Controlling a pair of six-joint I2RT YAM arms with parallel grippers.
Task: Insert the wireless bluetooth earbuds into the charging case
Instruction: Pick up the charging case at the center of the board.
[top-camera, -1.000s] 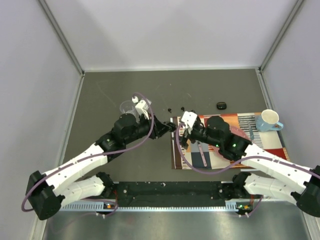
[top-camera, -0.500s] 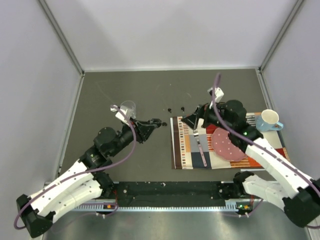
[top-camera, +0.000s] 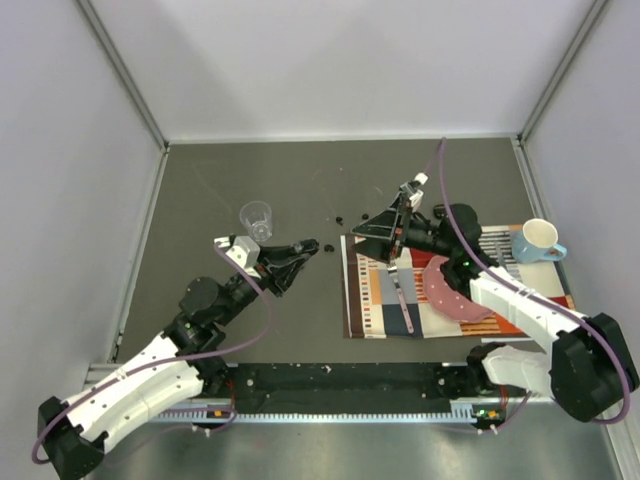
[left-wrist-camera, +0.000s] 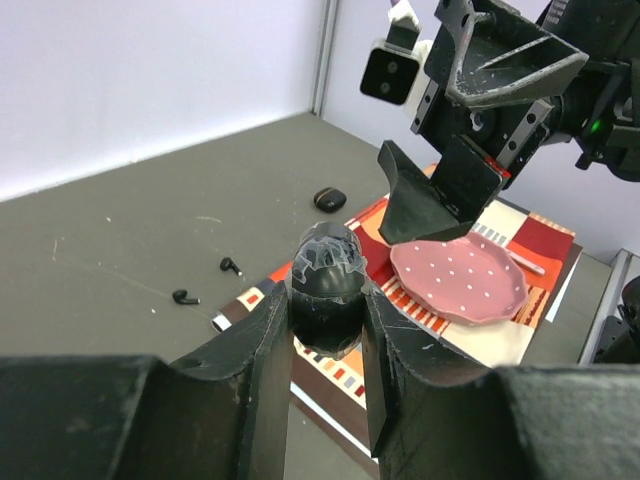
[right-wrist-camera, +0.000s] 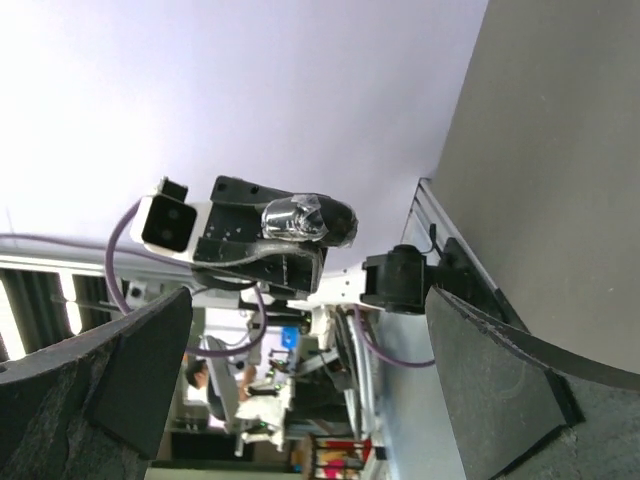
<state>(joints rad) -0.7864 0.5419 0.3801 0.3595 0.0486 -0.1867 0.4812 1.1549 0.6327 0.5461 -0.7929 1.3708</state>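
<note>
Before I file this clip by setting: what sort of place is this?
Probably a robotics lab test cell: panel walls box in a dark table, left arm and right arm are bolted at its near edge, and props include a mug and pink plate.

The top camera looked down over the whole bench (top-camera: 220, 180), sharing the pink plate (top-camera: 445, 292) with the left wrist camera; the right wrist camera faced away from that plate, at the left claw (right-wrist-camera: 300, 225).
</note>
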